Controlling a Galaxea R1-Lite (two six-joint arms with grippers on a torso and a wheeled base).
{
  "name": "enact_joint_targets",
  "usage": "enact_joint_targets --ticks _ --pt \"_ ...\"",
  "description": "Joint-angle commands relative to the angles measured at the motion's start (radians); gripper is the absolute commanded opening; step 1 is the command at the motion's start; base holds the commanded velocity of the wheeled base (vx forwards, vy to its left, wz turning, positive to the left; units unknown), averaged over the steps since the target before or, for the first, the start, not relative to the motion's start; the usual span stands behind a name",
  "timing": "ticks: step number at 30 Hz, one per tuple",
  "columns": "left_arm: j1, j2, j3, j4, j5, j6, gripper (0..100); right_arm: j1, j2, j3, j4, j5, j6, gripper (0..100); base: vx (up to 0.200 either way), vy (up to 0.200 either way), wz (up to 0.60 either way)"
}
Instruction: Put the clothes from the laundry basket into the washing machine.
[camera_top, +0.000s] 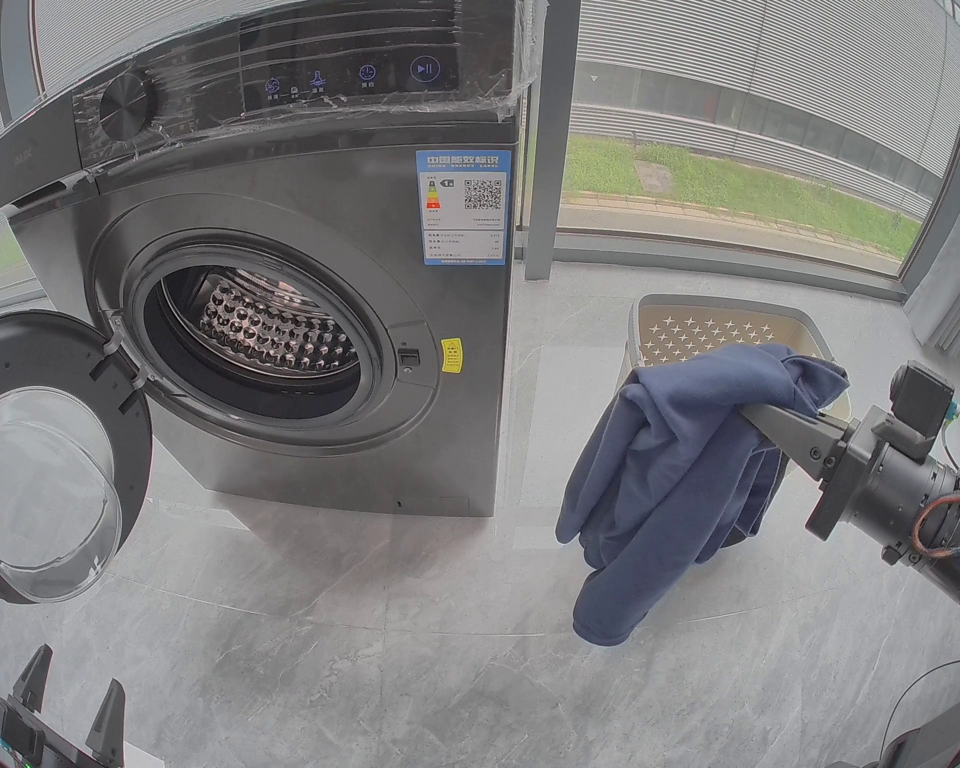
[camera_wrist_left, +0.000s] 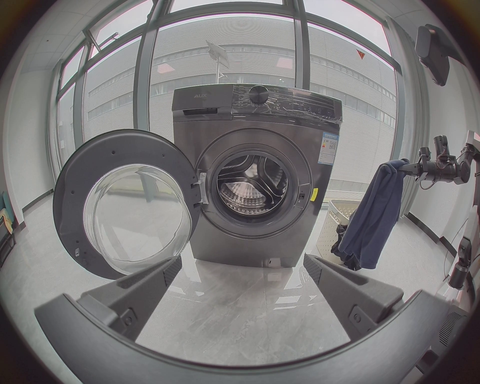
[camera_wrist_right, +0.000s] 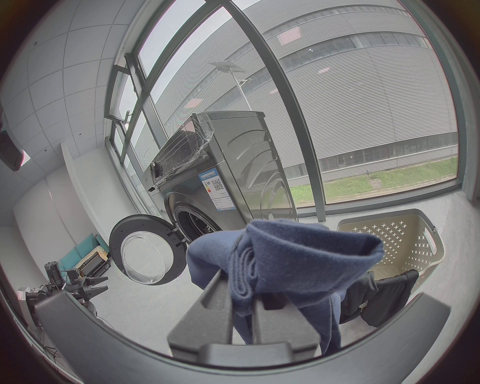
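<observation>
We have the right gripper (camera_top: 748, 410) clamped on a bunched fold of the navy sweatshirt (camera_top: 660, 480), which hangs in the air in front of the laundry basket (camera_top: 720, 335), its lowest end near the floor. The cloth looks soft, limp and fairly light. We judge the pinch at a thick gathered fold to be sound, though the long drape could snag on the rim of the drum opening (camera_top: 260, 330). A dark garment (camera_wrist_right: 385, 295) lies over the basket's edge. The left gripper (camera_top: 76, 672) sits low with its fingers apart. The washing machine (camera_top: 300, 200) stands with its door (camera_top: 60, 480) swung wide. It carries a blue-headed energy label (camera_top: 463, 207) with a square code and a small yellow sticker (camera_top: 452, 355); we leave the print unread.
</observation>
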Motion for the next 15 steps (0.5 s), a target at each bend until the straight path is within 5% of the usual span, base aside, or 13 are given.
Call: enact_joint_targets --ticks 1,15 --pt "0.0 -0.015 0.016 0.0 -0.001 0.0 100 0.001 0.001 0.002 -0.001 0.0 0.0 0 0.0 0.2 0.0" --pt "0.0 -0.015 0.016 0.0 0.001 0.0 100 0.001 0.001 0.003 -0.001 0.0 0.0 0 0.0 0.2 0.0"
